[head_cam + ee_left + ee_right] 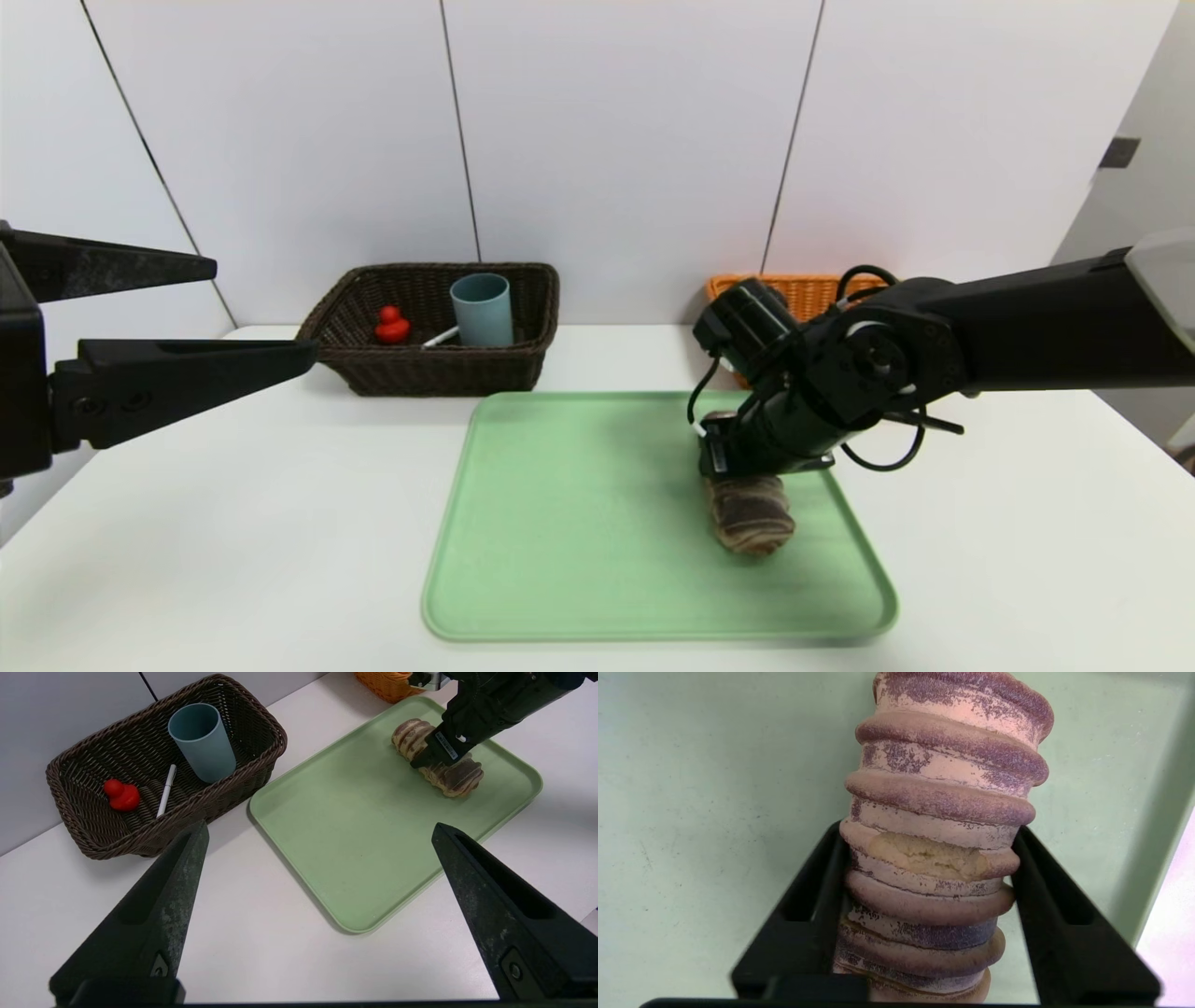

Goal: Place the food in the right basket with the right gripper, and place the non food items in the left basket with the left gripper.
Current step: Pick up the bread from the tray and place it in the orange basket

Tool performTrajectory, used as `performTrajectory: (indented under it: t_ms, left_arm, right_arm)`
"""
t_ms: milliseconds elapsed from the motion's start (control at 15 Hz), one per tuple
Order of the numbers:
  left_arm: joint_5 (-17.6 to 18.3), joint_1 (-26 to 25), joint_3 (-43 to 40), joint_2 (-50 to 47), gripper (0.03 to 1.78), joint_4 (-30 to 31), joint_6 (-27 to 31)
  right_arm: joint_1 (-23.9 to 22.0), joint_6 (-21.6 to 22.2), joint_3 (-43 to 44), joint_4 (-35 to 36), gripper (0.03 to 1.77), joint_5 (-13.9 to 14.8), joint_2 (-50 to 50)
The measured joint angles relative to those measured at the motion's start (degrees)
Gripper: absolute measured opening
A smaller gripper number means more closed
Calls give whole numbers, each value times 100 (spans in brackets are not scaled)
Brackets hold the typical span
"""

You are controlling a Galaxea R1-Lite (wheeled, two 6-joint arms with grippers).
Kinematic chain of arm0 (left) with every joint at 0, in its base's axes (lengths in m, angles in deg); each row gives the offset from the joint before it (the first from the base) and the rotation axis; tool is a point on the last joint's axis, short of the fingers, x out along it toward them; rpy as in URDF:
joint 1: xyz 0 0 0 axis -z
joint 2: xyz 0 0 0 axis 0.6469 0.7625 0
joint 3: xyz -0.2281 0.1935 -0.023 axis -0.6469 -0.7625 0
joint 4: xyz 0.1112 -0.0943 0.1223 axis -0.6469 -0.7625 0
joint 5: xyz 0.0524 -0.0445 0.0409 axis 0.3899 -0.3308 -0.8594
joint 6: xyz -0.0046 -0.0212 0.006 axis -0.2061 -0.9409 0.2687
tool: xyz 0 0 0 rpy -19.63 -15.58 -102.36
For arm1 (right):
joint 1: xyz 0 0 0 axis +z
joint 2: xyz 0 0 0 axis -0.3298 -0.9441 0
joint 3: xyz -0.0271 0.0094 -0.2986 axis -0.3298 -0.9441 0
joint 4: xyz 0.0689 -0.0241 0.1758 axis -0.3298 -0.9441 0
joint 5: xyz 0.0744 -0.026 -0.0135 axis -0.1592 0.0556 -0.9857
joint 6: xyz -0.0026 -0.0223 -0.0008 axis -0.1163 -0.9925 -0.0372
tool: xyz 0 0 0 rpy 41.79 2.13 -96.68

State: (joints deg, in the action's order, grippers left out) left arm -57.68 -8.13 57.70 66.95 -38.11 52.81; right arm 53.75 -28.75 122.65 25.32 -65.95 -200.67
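Green tray (597,560) on white table (261,504), right gripper (930,828) pinching ridged bread (934,854).

Taking the tray (597,532) as our landmark, we see smooth, matt green plastic with fine scuffs. Beyond it on its left, we see rough, woven wicker in the dark basket (439,373), holding a smooth, matt blue cup (205,746) and a glossy red duck (122,795). On the tray, we find the bread (934,858) ridged, with a crumbly, rough patch. Under it, we see a smooth white bench (280,560).
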Motion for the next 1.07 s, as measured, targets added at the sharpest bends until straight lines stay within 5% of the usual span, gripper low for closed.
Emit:
performTrajectory:
  t_ms: [200,267,333,1067]
  left_arm:
    - [-5,0,0,0,169,-2,4]
    - [-10,0,0,-2,169,-2,6]
    - [-10,-2,0,-7,169,-2,6]
    - [-11,-2,0,-68,169,-11,6]
  right_arm:
    - [1,5,-1,-4,70,-61,33]
    - [1,9,0,-4,31,-69,66]
    - [1,13,0,-1,15,-76,116]
    - [1,-48,29,46,15,-78,1271]
